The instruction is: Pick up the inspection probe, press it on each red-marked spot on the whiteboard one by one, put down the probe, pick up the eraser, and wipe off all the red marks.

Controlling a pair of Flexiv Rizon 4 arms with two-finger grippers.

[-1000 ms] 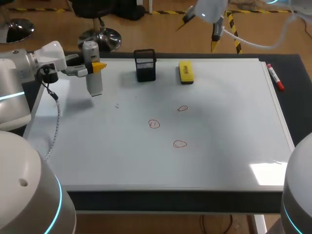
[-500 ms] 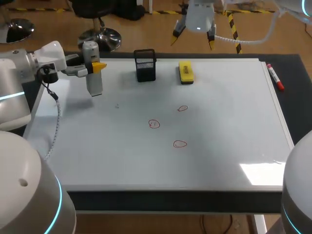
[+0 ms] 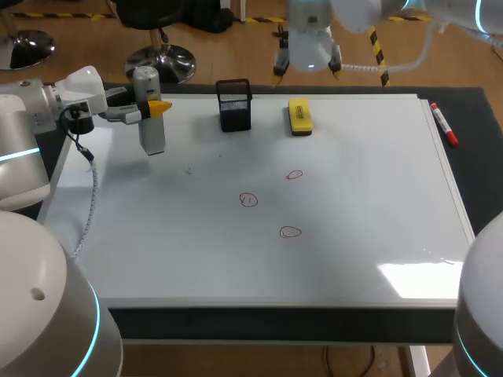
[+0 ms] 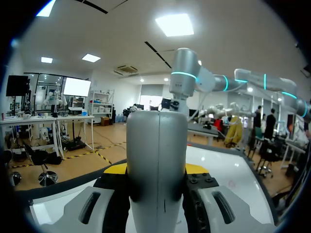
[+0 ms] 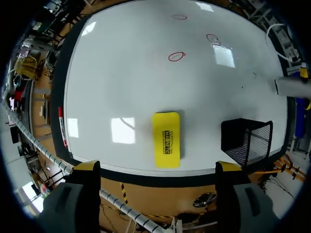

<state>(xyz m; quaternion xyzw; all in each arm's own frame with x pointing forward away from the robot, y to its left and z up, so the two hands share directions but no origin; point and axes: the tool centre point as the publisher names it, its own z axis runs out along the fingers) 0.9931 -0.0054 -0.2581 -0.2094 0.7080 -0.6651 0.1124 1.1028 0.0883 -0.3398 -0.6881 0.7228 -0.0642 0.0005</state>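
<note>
Lying flat on the table, a whiteboard (image 3: 377,259) is seen from the head view. Three red circles are drawn near its middle. The nearest circle (image 3: 290,232) is followed by the middle circle (image 3: 248,200), set a little farther and to the left. The farthest circle (image 3: 295,175) is placed beyond both. All three are well apart from either arm.

At the board's left side a grey probe (image 3: 152,137) is held upright by the left gripper (image 3: 151,107). It is clamped from two sides between the yellow-tipped fingers, as confirmed in the left wrist view. Whether its lower end touches the board cannot be told.

Farther back, a black mesh holder (image 3: 234,104) is stood on the board. A yellow eraser (image 3: 299,115) is laid flat to the right of it, near but apart. A red marker (image 3: 442,123) is laid along the board's far right edge.

The right gripper (image 3: 306,64) is hung above the table's far edge, just beyond the eraser. Its fingers are spread wide and nothing is gripped. In the right wrist view the eraser is seen ahead of the spread fingers, untouched.
</note>
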